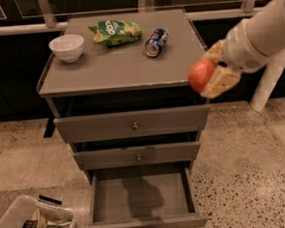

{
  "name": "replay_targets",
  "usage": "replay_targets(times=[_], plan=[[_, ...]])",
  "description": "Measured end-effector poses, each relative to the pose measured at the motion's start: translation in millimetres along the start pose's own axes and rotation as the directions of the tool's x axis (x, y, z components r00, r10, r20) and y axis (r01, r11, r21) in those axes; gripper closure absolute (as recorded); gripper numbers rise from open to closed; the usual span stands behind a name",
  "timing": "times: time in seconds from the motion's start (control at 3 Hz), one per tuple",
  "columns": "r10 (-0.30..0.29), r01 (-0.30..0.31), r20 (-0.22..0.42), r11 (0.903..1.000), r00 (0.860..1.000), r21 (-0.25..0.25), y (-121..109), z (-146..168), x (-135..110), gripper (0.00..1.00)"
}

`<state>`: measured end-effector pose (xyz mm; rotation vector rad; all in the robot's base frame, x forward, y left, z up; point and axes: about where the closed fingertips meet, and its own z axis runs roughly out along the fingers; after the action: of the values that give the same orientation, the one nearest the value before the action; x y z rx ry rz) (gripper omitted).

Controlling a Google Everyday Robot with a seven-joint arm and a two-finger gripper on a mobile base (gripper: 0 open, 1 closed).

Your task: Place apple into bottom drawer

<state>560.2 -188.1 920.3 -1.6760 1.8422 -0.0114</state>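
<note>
Apple, round and red-orange, is clamped in the pincer beside the cabinet.

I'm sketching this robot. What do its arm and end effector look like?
The arm is thick, rounded and cream-white, with no cables or markings showing. The end effector, around the apple off the right front corner of the cabinet, has blocky tan-yellow fingers.

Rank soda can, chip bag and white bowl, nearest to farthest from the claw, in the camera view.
The claw holds the apple right of the cabinet top.
1. Soda can, right rear.
2. Chip bag, centre rear.
3. White bowl, far left.
</note>
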Motion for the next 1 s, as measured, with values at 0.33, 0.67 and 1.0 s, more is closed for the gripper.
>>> replay_targets(times=[0.33, 0.67, 1.0], plan=[[0.062, -0.064, -0.048, 0.9971, 0.997, -0.041, 36.8, 1.1, 42.3, 1.00], [0.062, -0.064, -0.048, 0.9971, 0.997, -0.041, 36.9, 1.1, 42.3, 1.00], [0.052, -0.053, -0.018, 0.9961, 0.998, -0.070, 60.7, 1.5, 52.0, 1.00]])
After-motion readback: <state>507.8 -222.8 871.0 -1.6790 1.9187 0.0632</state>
